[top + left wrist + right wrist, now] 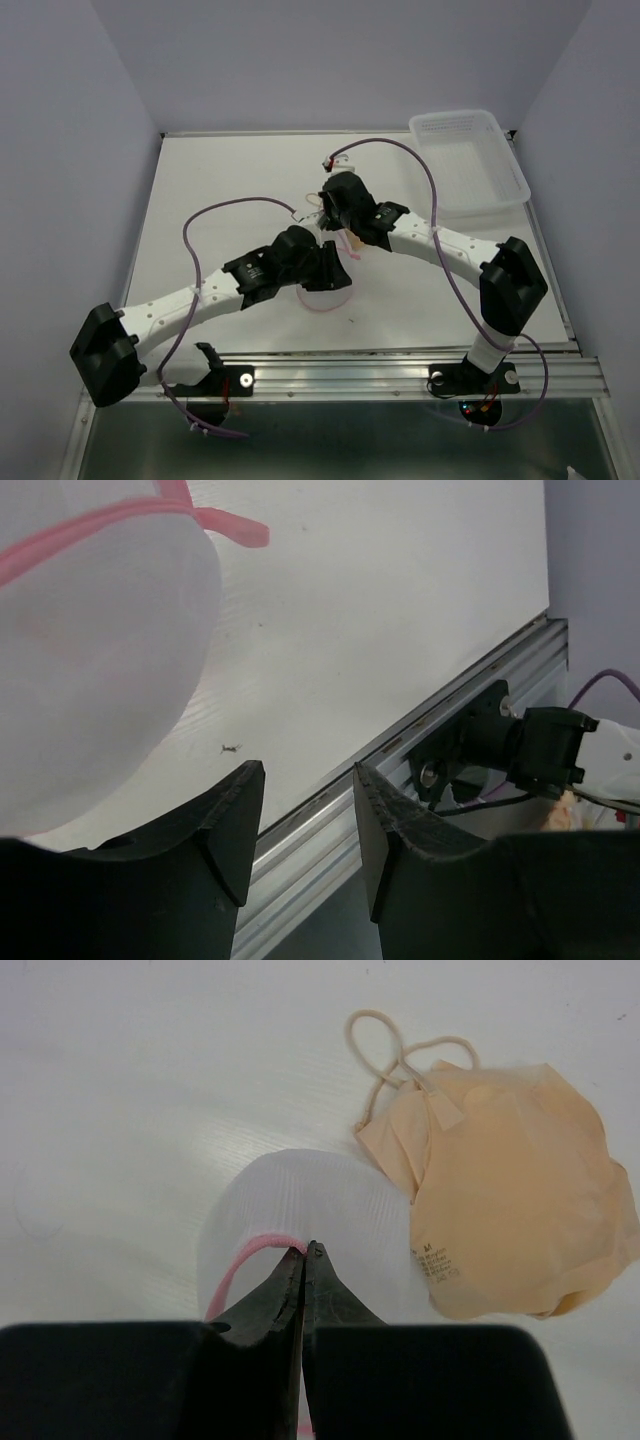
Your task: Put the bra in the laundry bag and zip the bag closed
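The task is at an early stage: the soft tan-beige fabric bra (510,1220) with its thin looped straps lies out on the white surface (120,1080), not yet inside the rounded white see-through mesh laundry bag (310,1205). In the right wrist view the bra touches the laundry bag's right side, one edge resting against the mesh. The right arm's fingers (285,1290) are pinched tight on the pink zipper rim (240,1265) of the laundry bag, which looks like a hold meant to steady or lift the mouth. The left arm's fingers (225,830) stand partly spread with nothing between them, just beside the laundry bag's rounded wall and pointing toward the near metal rail (420,730). How far the zipper is open I cannot tell; the mouth is not plainly visible. Everything remains: widening the opening, picking up the bra, pushing it in, then running the zip shut. The clear rectangular plastic basket (455,115) sits well apart at the far right corner.
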{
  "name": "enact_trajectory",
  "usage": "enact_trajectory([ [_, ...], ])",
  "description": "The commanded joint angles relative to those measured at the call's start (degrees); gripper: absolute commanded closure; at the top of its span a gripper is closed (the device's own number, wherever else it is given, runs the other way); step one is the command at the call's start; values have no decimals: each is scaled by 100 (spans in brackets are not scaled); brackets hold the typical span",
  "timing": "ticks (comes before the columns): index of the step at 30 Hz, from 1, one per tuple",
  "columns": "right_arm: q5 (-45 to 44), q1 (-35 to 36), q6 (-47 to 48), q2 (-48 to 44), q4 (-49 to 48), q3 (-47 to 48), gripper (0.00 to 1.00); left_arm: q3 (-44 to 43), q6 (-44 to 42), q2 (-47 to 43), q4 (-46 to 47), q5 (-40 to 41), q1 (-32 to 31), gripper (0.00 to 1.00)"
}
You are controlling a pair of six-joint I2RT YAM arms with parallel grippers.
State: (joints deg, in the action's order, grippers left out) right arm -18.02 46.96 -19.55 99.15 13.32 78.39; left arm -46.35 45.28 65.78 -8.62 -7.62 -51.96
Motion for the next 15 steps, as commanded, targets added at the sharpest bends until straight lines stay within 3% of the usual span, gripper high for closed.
enact_trajectory([
  [1, -70, -11, -146, -124, -93, 63, 99, -382, -230, 549, 108, 231, -112, 57],
  [3, -105, -64, -145, -194, -93, -25, 99, -410, -142, 332, -112, 602, -156, 57],
  [4, -131, -64, -172, -256, -93, -52, 99, -419, -55, 165, -244, 1213, -165, 46],
  [6, -114, -64, -189, -326, -93, -113, 99, -419, 217, -406, -727, 1831, -130, 36],
  [7, -70, -64, -207, -379, -84, -157, 99, -315, 305, -625, -833, 2252, -60, 20],
  [10, 114, -64, -190, -441, -93, -227, 99, 141, 210, -1364, -808, 2467, 72, 1],
  [15, 176, -64, -154, -546, -93, -315, 99, 1091, -80, -2121, -105, 2160, 598, 1],
])
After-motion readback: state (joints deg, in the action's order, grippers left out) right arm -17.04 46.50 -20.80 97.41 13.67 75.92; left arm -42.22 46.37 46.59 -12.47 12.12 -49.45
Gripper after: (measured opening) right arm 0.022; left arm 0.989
